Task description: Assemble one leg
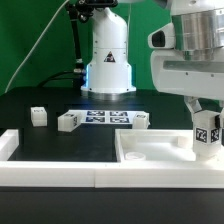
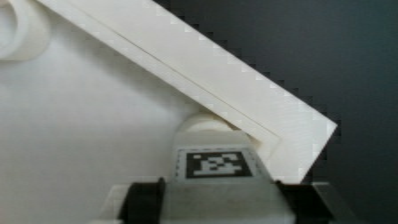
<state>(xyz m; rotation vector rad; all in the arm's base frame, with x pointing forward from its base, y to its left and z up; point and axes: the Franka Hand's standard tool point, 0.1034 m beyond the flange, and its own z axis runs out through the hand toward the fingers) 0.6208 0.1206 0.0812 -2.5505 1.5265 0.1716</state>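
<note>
The gripper [image 1: 207, 141] hangs at the exterior view's right with its jaws clamped on the leg [image 1: 207, 132]. The leg stands upright between them, so its long axis runs straight down from the jaws to the panel [image 1: 150, 150] below. In the wrist view the leg [image 2: 217, 162] points its far end into a corner of the panel [image 2: 89, 130], just inside the raised rim [image 2: 249, 95]. Whether it touches the panel already cannot be told. The coming move seems to turn on this: the leg's end must meet its seat in the corner, and the rim stands very near on two sides (a small tilt could make it catch there). Farther back, three loose legs [image 1: 68, 121] lie on the dark table, well apart from the gripper. The marker board [image 1: 105, 118] lies among them, and the arm's base [image 1: 108, 65] rises behind.
</note>
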